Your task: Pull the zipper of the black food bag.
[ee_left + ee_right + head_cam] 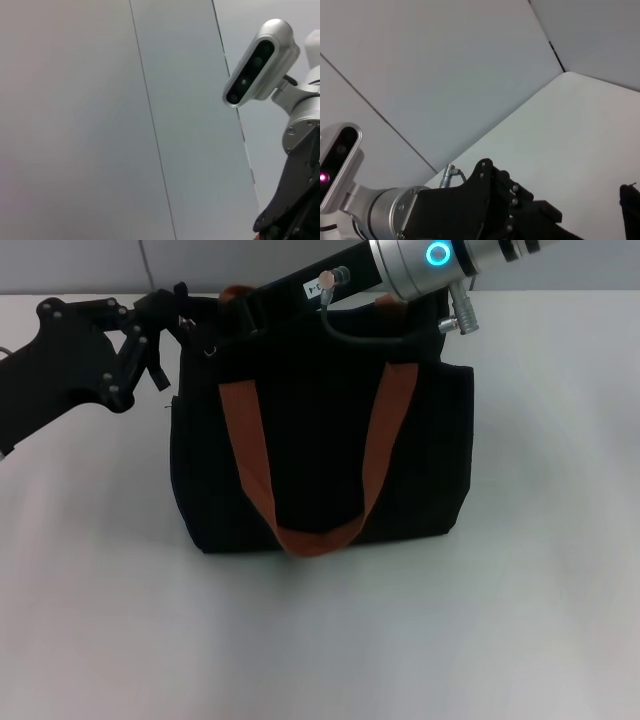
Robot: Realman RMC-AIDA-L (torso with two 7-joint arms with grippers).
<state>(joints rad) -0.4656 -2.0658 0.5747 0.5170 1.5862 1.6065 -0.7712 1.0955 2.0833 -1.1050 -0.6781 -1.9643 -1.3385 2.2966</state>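
White table under grey wall panels. Left gripper at the black food bag's top left corner; finger state unclear. Bag stands just right of it. Right gripper reaches over the bag's top edge; state unclear. Zipper not discernible.

Black food bag of matt woven cloth, rust-brown webbing handles with a flat dull weave, smooth matt white table, right arm's brushed silver metal wrist, left gripper in matt black plastic, satin-silver camera housing
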